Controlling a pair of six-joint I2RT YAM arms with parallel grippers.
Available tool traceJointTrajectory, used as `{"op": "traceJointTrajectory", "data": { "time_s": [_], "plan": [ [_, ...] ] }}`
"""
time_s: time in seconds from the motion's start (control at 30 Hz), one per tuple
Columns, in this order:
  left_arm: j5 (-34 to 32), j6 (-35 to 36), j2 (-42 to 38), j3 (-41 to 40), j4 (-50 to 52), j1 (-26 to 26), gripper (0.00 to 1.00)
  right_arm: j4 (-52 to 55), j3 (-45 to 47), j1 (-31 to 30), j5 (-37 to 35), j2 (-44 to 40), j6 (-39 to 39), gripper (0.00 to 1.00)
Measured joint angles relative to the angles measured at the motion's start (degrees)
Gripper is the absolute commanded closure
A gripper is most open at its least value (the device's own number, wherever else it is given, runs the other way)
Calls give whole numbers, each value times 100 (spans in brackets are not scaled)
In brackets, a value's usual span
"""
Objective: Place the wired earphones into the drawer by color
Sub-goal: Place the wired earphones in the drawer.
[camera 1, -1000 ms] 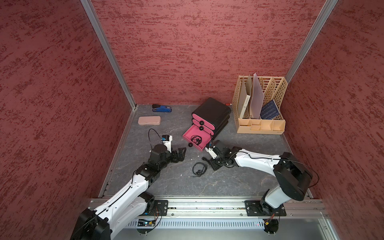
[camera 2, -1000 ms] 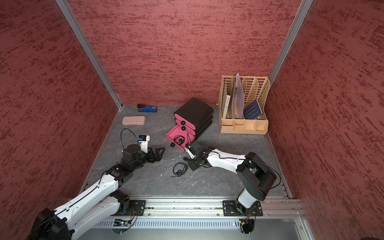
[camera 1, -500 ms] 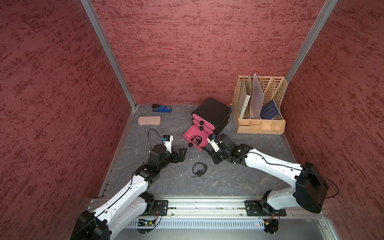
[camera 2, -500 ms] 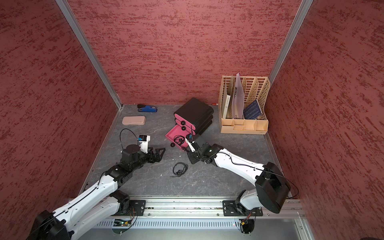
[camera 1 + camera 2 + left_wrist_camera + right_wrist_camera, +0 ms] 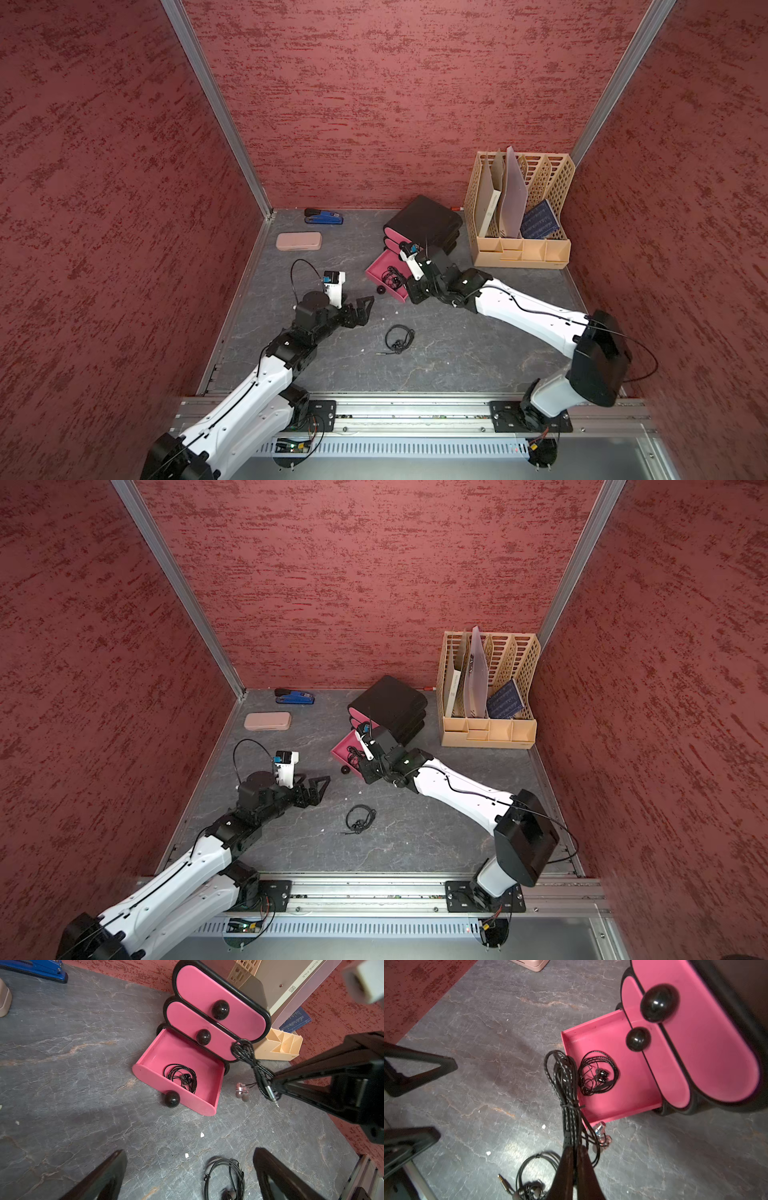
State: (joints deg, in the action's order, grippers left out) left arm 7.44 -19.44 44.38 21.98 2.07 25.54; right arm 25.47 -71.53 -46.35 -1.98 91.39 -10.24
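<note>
right claw (image 5: 574, 1150) pinches braided black earphones (image 5: 567, 1084) near pink drawer (image 5: 635, 1093).

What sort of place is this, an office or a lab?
Probably a lab test booth dressed as a desk: red wall panels enclose it, two robot arms are bolted to a metal rail, and a file organiser, stapler and pink drawer unit sit on the tabletop.
</note>
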Motion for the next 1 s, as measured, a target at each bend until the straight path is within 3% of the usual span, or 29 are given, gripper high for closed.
{"op": "traceJointTrajectory", "data": {
  "time_s": [0.7, 1.0],
  "plan": [
    [-4, -2, -181, -37, 7, -15, 0, 111, -1198, -2, -1126, 1578, -22, 95],
    [-4, -4, -179, -46, 7, -15, 0, 190, -1589, 0, -1261, 2111, -4, 95]
  ]
}}
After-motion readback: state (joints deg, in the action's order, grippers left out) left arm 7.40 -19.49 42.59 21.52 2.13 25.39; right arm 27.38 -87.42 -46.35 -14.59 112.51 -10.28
